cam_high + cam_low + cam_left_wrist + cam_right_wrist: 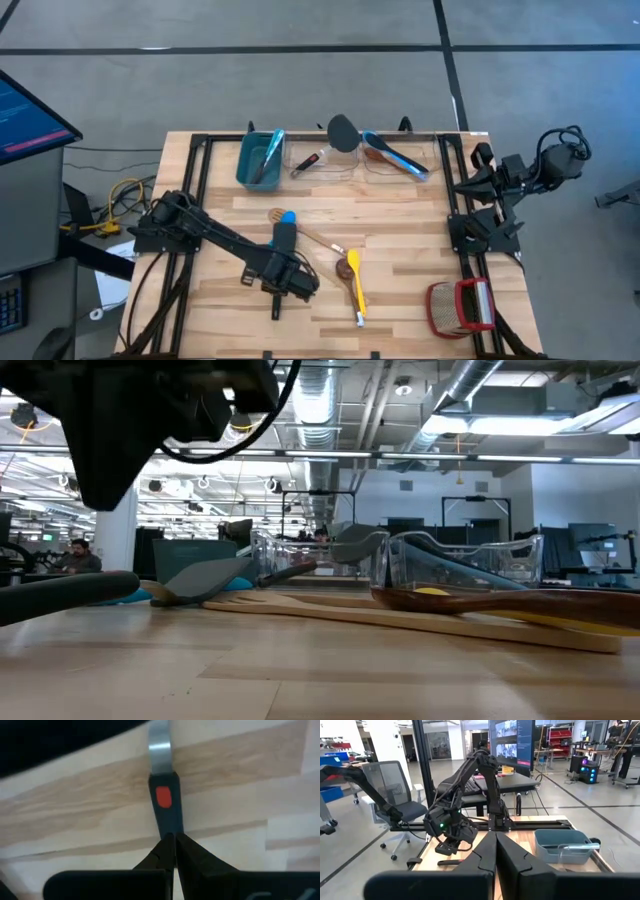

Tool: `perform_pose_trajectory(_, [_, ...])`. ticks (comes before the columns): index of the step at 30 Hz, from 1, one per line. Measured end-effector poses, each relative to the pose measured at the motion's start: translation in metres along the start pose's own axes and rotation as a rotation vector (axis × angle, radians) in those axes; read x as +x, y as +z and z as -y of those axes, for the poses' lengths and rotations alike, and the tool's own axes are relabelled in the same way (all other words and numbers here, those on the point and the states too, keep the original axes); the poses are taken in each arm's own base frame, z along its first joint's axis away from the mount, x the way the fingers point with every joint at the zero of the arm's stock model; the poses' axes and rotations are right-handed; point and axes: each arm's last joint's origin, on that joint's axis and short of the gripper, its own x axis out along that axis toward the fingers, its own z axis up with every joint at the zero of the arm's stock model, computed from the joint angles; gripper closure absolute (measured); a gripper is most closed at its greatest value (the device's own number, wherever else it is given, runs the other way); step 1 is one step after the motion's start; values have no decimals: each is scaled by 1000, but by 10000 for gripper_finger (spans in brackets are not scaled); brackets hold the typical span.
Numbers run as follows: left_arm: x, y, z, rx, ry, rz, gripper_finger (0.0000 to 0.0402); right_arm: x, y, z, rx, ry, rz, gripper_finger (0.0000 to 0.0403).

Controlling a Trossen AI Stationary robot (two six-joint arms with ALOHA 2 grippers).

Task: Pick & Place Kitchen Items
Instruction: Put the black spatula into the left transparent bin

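A small utensil with a black handle, a red spot and a metal shaft (165, 805) lies near the table's front edge (275, 306). My left gripper (172, 839) points straight down over its handle end, fingers shut. My right gripper (495, 840) is shut and waits, held level above the table's right edge (468, 184). A blue-tipped dark utensil (285, 232), a wooden spoon (305, 232), a brown spoon (343, 268) and a yellow spoon (356, 290) lie flat at mid table. My left gripper stands with shut fingers (187, 855) right over the black handle's end (167, 827), coming from above. The fingertips are well above the table, so they do not touch the handle.
A teal bin (246, 160) stands at the far left. Two clear containers (300, 152) (435, 150) beside it hold a black spatula (343, 131) with a red-marked handle, a blue spoon (395, 153) and a brown utensil. A red-and-tan basket (460, 306) sits near right.
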Motion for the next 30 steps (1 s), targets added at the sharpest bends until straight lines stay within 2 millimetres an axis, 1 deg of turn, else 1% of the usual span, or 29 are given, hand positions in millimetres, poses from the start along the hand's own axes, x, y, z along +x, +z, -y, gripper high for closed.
perform_pose_trajectory(5, [5, 1, -2, -2, 15, 5, 398, 0, 0, 0, -2, 0, -2, 403])
perform_pose_trajectory(8, [5, 2, -2, -1, 11, 25, 383, 0, -2, 0, -10, -2, -15, 403])
perform_pose_trajectory(12, [5, 2, -2, -1, 7, 46, 347, 0, -3, 0, -18, -3, -28, 403])
perform_pose_trajectory(17, [5, 3, -2, -9, 5, 54, 290, 0, -3, 0, -18, -3, -28, 403])
perform_pose_trajectory(23, [5, 4, -1, -31, -20, 120, 223, 0, -3, 0, -18, -3, -28, 403])
perform_pose_trajectory(27, [5, 4, -1, -30, -25, 124, 192, 0, -3, 0, -18, -3, -28, 403])
perform_pose_trajectory(30, [5, 4, 0, -26, -27, 126, 178, 0, -3, 0, -18, -3, -28, 403])
